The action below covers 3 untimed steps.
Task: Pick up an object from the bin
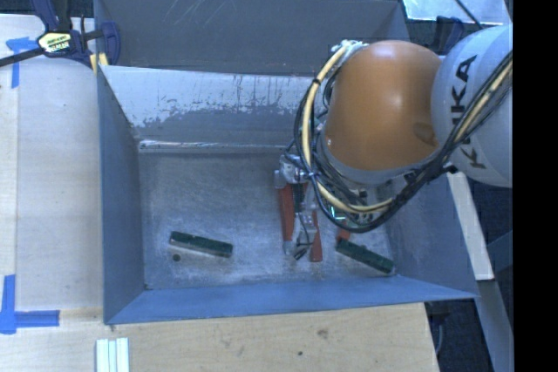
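My gripper reaches down to the bin floor right of the middle, under the arm's orange dome. A long orange-red piece stands just to its left, touching or nearly touching it. A shorter orange-red bit shows on its right side. I cannot tell whether these are one thing or two. A dark green flat bar lies a little further right, near the front right corner, its upper end hidden under the arm.
Another dark green bar lies alone on the floor at the front left. The arm and its cables hide the right rear part of the bin floor.
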Available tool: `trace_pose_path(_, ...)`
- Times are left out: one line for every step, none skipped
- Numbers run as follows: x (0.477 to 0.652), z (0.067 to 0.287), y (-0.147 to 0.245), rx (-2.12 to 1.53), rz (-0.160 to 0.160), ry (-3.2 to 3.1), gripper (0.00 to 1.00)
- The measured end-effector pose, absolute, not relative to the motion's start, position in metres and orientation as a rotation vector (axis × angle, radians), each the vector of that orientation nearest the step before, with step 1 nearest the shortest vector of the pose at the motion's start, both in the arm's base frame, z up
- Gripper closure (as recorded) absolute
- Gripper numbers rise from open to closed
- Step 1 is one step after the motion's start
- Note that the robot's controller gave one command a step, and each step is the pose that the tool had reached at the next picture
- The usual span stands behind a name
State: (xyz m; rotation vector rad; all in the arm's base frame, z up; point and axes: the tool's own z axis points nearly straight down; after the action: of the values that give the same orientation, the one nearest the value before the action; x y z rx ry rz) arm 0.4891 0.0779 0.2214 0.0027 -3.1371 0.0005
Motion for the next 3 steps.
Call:
trace_pose_path(0.511, 0.066, 0.201, -0.009, -0.001, -3.137, 0.0)
trace_pose_path(0.512, 0.102, 0.187, -0.064, -0.002, -3.146, 0.0)
trace_pose_path(0.5, 0.1, 0.173, -0.174, 0.002, -3.135, 0.0)
